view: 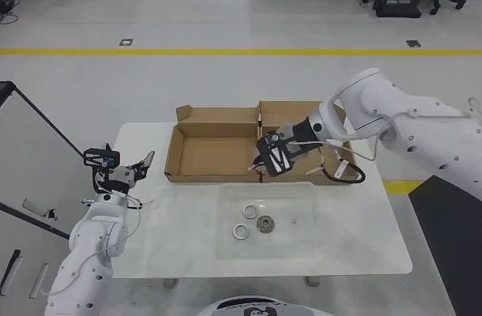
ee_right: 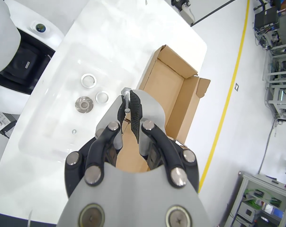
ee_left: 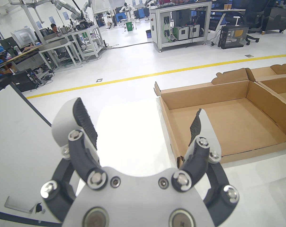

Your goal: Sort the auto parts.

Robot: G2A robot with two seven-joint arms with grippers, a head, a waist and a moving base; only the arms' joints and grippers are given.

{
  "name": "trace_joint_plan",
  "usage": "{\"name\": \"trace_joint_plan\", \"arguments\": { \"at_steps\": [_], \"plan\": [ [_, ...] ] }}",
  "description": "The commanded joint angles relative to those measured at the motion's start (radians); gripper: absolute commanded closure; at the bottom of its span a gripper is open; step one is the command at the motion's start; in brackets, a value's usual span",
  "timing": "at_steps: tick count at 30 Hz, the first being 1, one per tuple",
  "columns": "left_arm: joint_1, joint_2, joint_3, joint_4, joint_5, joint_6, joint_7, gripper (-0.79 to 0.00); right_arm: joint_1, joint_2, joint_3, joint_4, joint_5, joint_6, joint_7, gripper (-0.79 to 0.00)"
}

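Right pincer (ee_right: 127, 96) clenched on a bolt (ee_right: 126, 101) – the shank is pinched between the ribbed pads and the head pokes out past the tips. It hangs over the near edge of the cardboard boxes, about where the left box (view: 213, 156) and the right box (view: 292, 113) meet, just far of the tray (view: 298, 243). The bolt is off the bench (view: 352, 237) and touches neither box.

Left pincer (ee_left: 139, 111) is released, jaws spread wide and nothing between them. It sits over the bench's far-left corner, left of the left box and well apart from the tray.

The tray is clear and shallow, at mid-bench just near of the boxes. Lying in it:
- two flat metal rings (view: 250, 211), one far-left and the other (view: 240, 231) nearer, close together but apart
- a flanged hub (view: 265, 225), just right of the rings
- a small nut (view: 293, 223), off alone to the right

The left box lies open with flaps up and a bare floor. The right box stands against its right side – the right arm covers most of it, so its contents cannot be made out.
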Motion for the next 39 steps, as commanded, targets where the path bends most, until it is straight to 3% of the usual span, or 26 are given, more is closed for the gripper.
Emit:
{"name": "trace_joint_plan", "arguments": {
  "at_steps": [1, 13, 26, 39],
  "plan": [
    [0.0, 0.0, 0.0, 0.0, 0.0, 0.0, 0.0, -0.785, 0.02, 0.003, -0.008, 0.006, 0.004, 0.0, -0.056, 0.0],
    [0.0, 0.0, 0.0, 0.0, 0.0, 0.0, 0.0, -0.785, 0.084, 0.047, -0.049, 0.002, 0.097, 0.0, -0.38, 0.0],
    [0.0, 0.0, 0.0, 0.0, 0.0, 0.0, 0.0, -0.785, 0.083, 0.139, -0.049, -0.135, 0.245, 0.0, -0.601, 0.0],
    [0.0, 0.0, 0.0, 0.0, 0.0, 0.0, 0.0, -0.785, 0.085, 0.233, -0.049, -0.167, 0.222, 0.0, -0.853, 0.0]
  ]
}}
